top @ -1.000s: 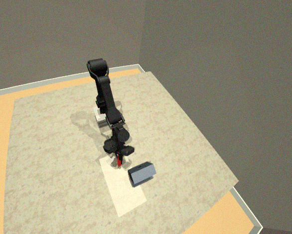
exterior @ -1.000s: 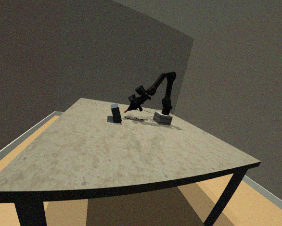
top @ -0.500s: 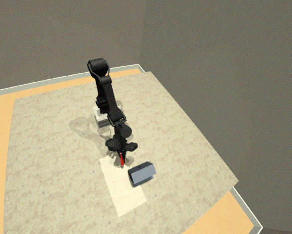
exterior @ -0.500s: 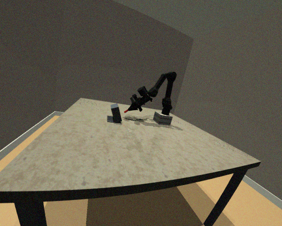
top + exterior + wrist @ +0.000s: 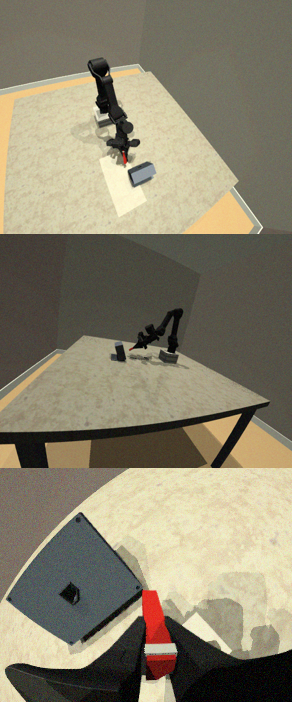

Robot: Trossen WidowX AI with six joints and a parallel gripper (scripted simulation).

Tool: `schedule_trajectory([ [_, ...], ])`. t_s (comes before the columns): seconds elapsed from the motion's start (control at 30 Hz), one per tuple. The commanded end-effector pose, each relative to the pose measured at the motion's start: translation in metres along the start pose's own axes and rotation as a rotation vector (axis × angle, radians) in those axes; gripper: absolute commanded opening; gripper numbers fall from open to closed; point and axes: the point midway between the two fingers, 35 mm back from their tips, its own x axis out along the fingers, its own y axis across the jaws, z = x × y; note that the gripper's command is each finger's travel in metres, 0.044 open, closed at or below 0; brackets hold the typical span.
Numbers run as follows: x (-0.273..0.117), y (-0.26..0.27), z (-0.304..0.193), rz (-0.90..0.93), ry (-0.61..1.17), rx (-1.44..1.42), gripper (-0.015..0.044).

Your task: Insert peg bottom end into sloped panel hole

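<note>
My gripper (image 5: 125, 157) (image 5: 134, 348) (image 5: 152, 621) is shut on the red peg (image 5: 124, 160) (image 5: 130, 349) (image 5: 152, 602) and holds it tilted above the table, its free end pointing out beyond the fingertips. A light band crosses the peg between the fingers. The peg shows flat sides. The sloped blue-grey panel (image 5: 132, 170) (image 5: 120, 353) (image 5: 67, 558) stands just beyond the peg, apart from it in the exterior view. Its dark, angular hole (image 5: 139, 167) (image 5: 69, 593) lies left of the peg in the wrist view. The hole's exact outline is hard to tell.
A pale rectangle (image 5: 119, 189) lies on the table beside the panel. The arm's grey base block (image 5: 104, 122) (image 5: 168, 357) stands behind the gripper. Shadows of the arm fall on the table (image 5: 62, 169) (image 5: 99, 393).
</note>
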Motion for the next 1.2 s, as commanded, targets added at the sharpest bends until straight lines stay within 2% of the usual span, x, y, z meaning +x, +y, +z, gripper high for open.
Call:
schedule_trajectory([
  [0.0, -0.003, 0.002, -0.003, 0.014, -0.014, -0.043, 0.0],
  [1.17, -0.03, 0.023, -0.023, 0.162, -0.14, -0.41, 0.0],
])
